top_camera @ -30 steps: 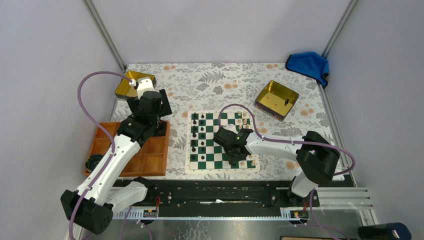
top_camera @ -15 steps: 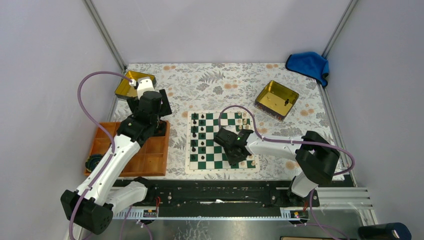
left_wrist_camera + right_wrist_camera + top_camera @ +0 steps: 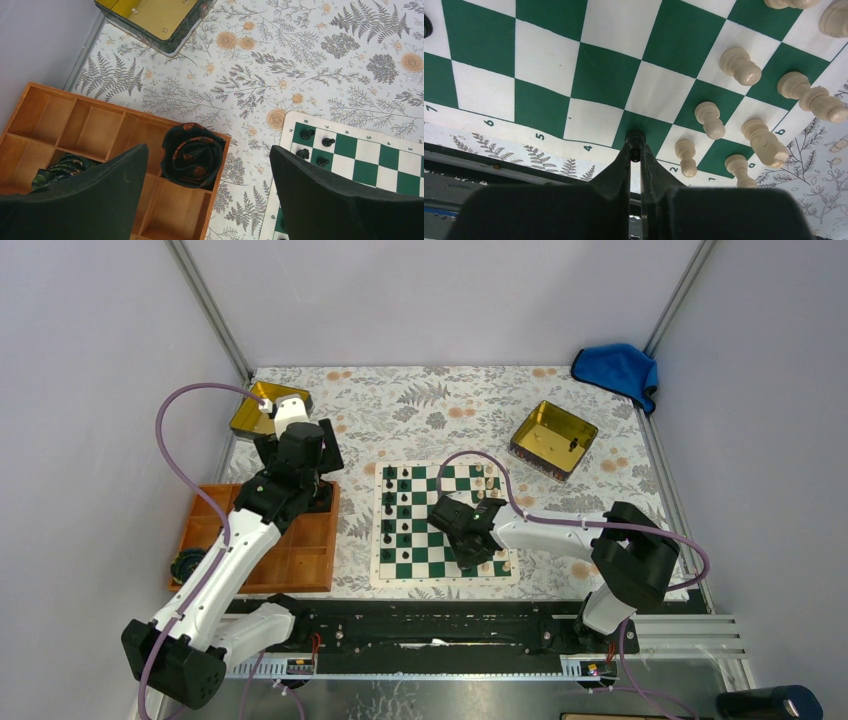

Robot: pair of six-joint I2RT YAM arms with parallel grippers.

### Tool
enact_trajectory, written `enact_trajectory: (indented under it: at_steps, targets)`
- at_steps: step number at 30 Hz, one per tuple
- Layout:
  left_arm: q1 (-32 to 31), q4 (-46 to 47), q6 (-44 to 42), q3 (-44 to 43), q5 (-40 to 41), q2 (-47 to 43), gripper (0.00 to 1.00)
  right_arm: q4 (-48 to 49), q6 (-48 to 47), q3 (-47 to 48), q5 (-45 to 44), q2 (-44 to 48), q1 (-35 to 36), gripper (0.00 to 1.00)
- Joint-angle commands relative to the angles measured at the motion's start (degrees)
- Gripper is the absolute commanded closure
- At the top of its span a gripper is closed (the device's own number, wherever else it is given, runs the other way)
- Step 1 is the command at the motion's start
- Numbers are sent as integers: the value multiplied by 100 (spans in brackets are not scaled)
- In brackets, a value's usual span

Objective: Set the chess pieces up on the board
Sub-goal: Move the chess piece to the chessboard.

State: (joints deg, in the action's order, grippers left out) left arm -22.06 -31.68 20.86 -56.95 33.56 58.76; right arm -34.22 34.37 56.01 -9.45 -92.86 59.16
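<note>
The green-and-white board (image 3: 425,560) lies mid-table. Several black chess pieces (image 3: 403,502) stand in its two left columns, seen too in the left wrist view as black pieces (image 3: 305,134) on the board (image 3: 370,160). My right gripper (image 3: 468,555) is low over the board's near right part. In the right wrist view this gripper (image 3: 635,150) is shut on a small black pawn (image 3: 635,139) that stands on a green square by the board's edge (image 3: 549,132). My left gripper (image 3: 209,147) hangs open and holds nothing above the wooden tray's right edge, left of the board.
Cream pieces (image 3: 709,120) lie and stand close to the right of the held pawn. An orange wooden tray (image 3: 75,125) holds a rolled dark cloth (image 3: 192,155). A gold tin (image 3: 553,438) sits back right, another tin (image 3: 150,20) back left, a blue cloth (image 3: 615,365) far right.
The right gripper's jaws have closed onto the black pawn; the arm barely shifted. The left arm has not moved.
</note>
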Motion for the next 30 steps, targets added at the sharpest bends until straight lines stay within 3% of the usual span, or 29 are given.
enact_trajectory:
  at_steps: [1, 10, 30]
  targets:
    - [14, 222, -11, -20, 113, -105, 1, -282, -100, 404, -126, 41, -53, 98]
    - [27, 187, -47, -42, 212, -324, 1, -605, -424, 1218, 18, -322, 5, 100]
    - [27, 210, -38, -11, 142, -585, 1, -1179, -1067, 3422, 862, -2220, 652, 100]
